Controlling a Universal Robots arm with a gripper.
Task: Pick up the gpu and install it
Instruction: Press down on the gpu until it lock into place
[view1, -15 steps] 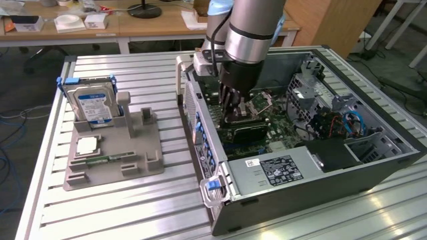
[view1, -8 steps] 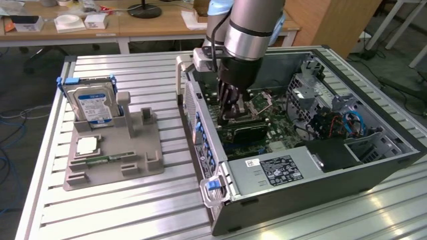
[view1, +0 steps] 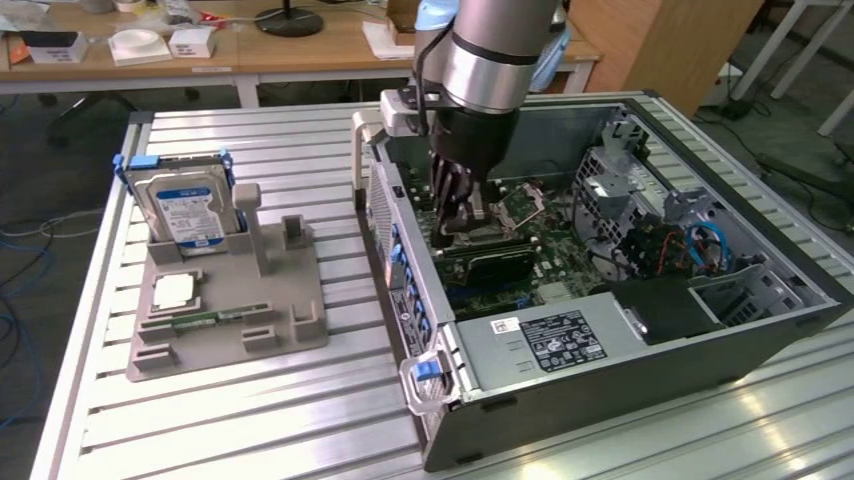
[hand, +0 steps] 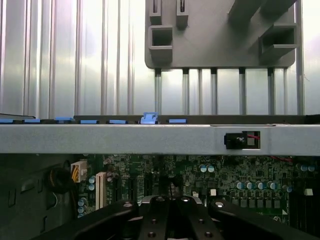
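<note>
Exterior view: an open computer case (view1: 747, 340) lies on its side on the slatted metal table (view1: 267, 420), toward the table's edge at the exterior view's right. The arm reaches down into the case near the long wall that faces the holder. The gripper (view1: 450, 232) hangs low over the motherboard (view1: 561, 255) with its fingers drawn fully together. The gpu (view1: 491, 263), a dark flat card, stands on edge across the motherboard. The end nearest that wall sits directly under the fingertips, and the rest runs away from them toward the middle of the case. The tips do not pinch its upper edge; whether they press on it cannot be told. A grey holder (view1: 227, 345) sits on the table beside the case, toward the edge at the exterior view's left. In it a hard drive (view1: 187, 210) with a blue-white label stands upright at the far end, and a small green memory stick (view1: 200, 320) lies nearer the front.

Wrist view: the gripper (hand: 170, 207) has its dark fingers closed against each other over the motherboard (hand: 225, 175). Beyond them the case's pale wall (hand: 125, 137) runs straight across, then the table's slats (hand: 75, 60), and then one end of the grey holder (hand: 215, 30). A thin dark shape lies just past the fingertips, but it is too dim to say whether it is the card.
</note>
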